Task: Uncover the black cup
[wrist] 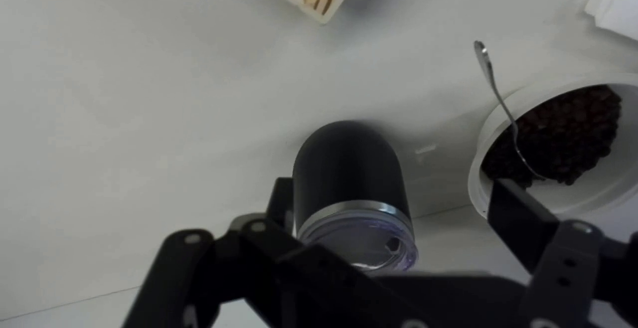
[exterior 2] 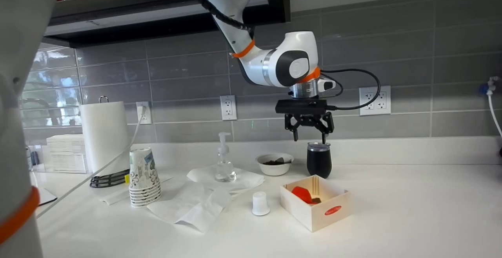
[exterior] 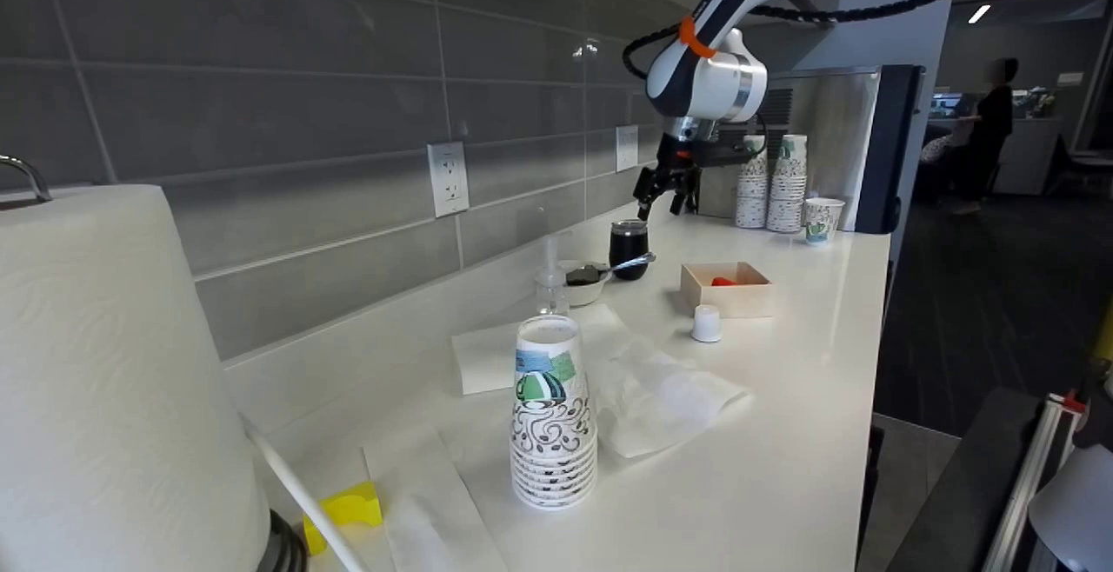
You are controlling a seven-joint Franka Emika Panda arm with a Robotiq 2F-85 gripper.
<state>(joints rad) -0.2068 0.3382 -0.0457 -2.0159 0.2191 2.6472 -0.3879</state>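
One black cup point(exterior 2: 319, 164) — long axis vertical, lid point(wrist: 359, 241) up, pincer point(exterior 2: 310, 138) empty, spread wide

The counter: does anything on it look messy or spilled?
The crumpled paper near the pump bottle looks messy, because it's wrinkled instead of flat. I see no spill; the black cup stands upright with its lid on.

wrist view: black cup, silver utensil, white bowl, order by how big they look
Largest to smallest:
1. White bowl, even cut off by the right edge
2. Black cup
3. Silver utensil, thin
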